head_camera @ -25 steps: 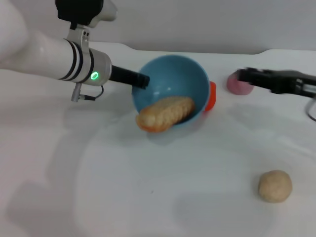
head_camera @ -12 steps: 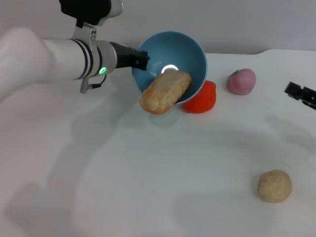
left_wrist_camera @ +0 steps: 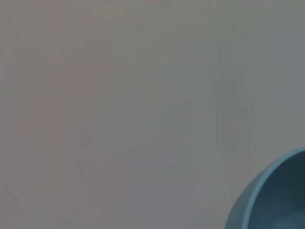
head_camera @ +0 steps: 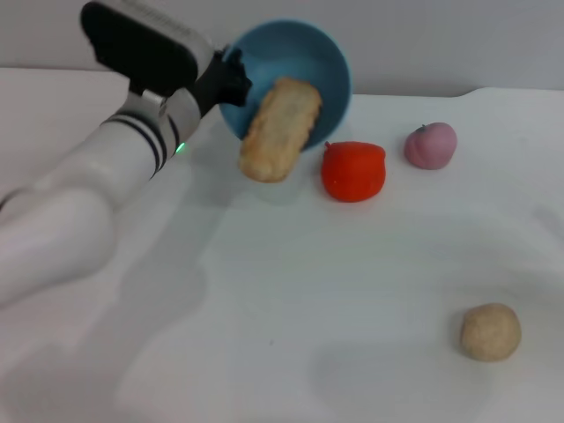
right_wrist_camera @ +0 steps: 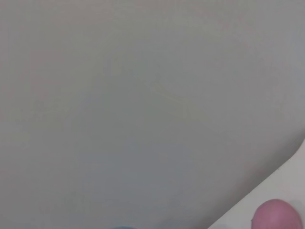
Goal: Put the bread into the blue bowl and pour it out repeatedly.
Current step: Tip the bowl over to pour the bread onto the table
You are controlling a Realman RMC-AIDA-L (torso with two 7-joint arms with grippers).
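Mid-pour, by the look of it: the white tabletop (head_camera: 291, 300) carries the loose items, and the left arm comes in from the near left and reaches up to the far left of the scene. The blue bowl (head_camera: 328, 62) is lifted off the tabletop and tipped steeply, mouth facing forward and down; in the left wrist view only an arc of its rim (left_wrist_camera: 267, 200) shows against the wall. The left tool (head_camera: 231, 81) sits at the bowl's left rim and evidently grips it, since the bowl hangs in the air there; finger spread itself is hidden. The bread (head_camera: 280, 129) is half out, upper end against the bowl's inside, lower end hanging past the rim above the tabletop, touching nothing below. So the loading step looks done and this dump is nearly finished; what's left is the loaf dropping clear, the bowl set down, and another cycle. Landing spot is likely just beside the red-orange toy (head_camera: 353, 170). The pink toy (head_camera: 430, 145) is further right, the beige ball (head_camera: 491, 331) well apart at near right. The right tool is not in view, but still moving.
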